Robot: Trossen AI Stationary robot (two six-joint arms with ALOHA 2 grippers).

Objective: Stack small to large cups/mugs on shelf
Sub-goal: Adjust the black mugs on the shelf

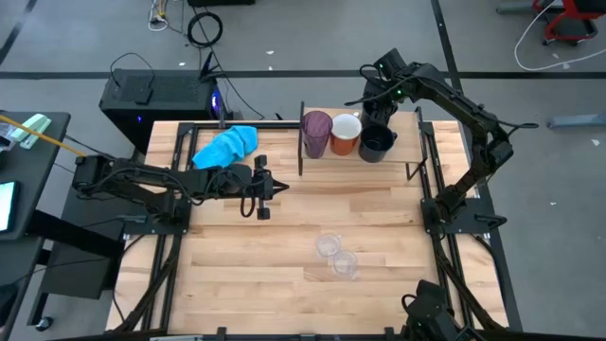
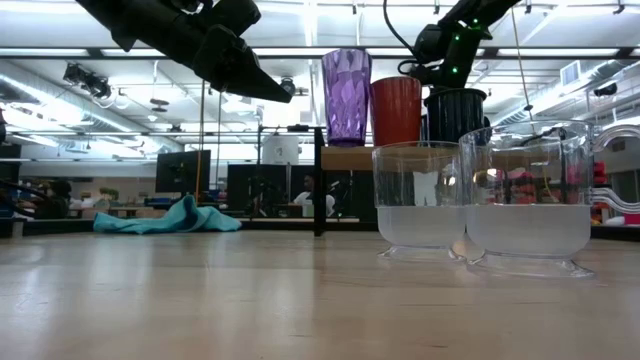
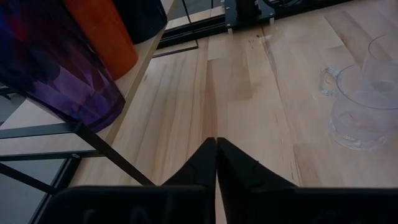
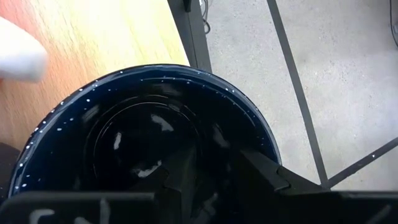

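The right gripper [image 1: 377, 116] reaches down over a black mug [image 1: 376, 144] on the shelf [image 1: 402, 140], one finger inside the rim and one outside, apparently pinching the mug's wall. The right wrist view looks into the mug: its speckled inside is empty, with no liquid. If the grip slips or the arm swings, this mug could tip off the shelf's edge or knock the orange mug [image 1: 346, 134] just beside it. Beyond that stands the purple tumbler [image 1: 316, 134]; both look empty. The left gripper [image 1: 268, 186], fingers pressed together, hovers over the tabletop [image 1: 237, 284], holding nothing. Two clear plastic cups [image 1: 336, 256], empty, wait close together on the tabletop, well apart from the shelf.
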